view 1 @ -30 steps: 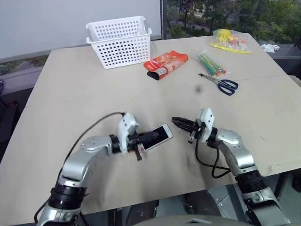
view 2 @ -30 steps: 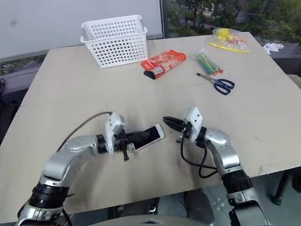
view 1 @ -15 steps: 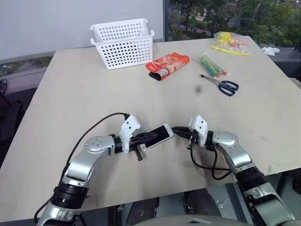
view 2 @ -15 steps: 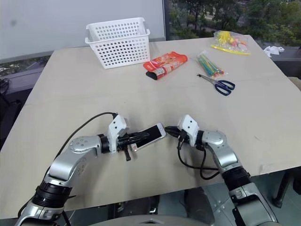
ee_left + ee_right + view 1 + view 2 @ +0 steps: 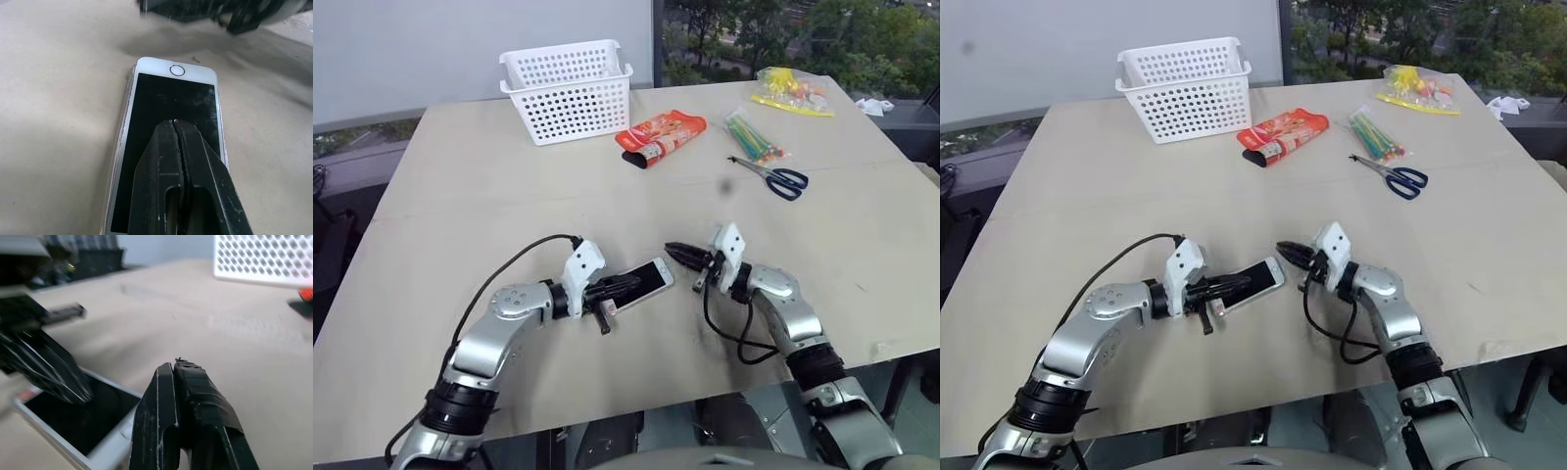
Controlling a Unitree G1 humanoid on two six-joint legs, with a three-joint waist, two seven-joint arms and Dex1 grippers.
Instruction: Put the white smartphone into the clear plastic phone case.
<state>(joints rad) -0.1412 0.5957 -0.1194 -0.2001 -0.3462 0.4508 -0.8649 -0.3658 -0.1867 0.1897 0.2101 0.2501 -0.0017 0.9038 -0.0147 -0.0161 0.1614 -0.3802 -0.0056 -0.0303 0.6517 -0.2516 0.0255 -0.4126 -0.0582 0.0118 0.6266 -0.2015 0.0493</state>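
Note:
The white smartphone (image 5: 650, 276) lies flat on the table, black screen up, home button (image 5: 177, 70) at its far end. A thin translucent rim, the clear plastic phone case (image 5: 124, 129), hugs the phone's long edge. My left gripper (image 5: 630, 285) is shut, and its closed tips rest on the screen (image 5: 174, 123). My right gripper (image 5: 670, 249) is shut too. It hovers just past the home-button end, slightly off the phone. In the right wrist view its closed fingers (image 5: 175, 366) point past the phone (image 5: 80, 420) over bare table.
At the table's far side stand a white perforated basket (image 5: 568, 90), a red snack pack (image 5: 660, 134), a bag of coloured sticks (image 5: 754, 132), blue-handled scissors (image 5: 779, 176) and a yellow bag (image 5: 791, 85). The table's near edge runs just below both arms.
Half a second ago the right gripper's tips touched the phone's home-button end; they have since drawn back and up. The left gripper and the phone have stayed put.

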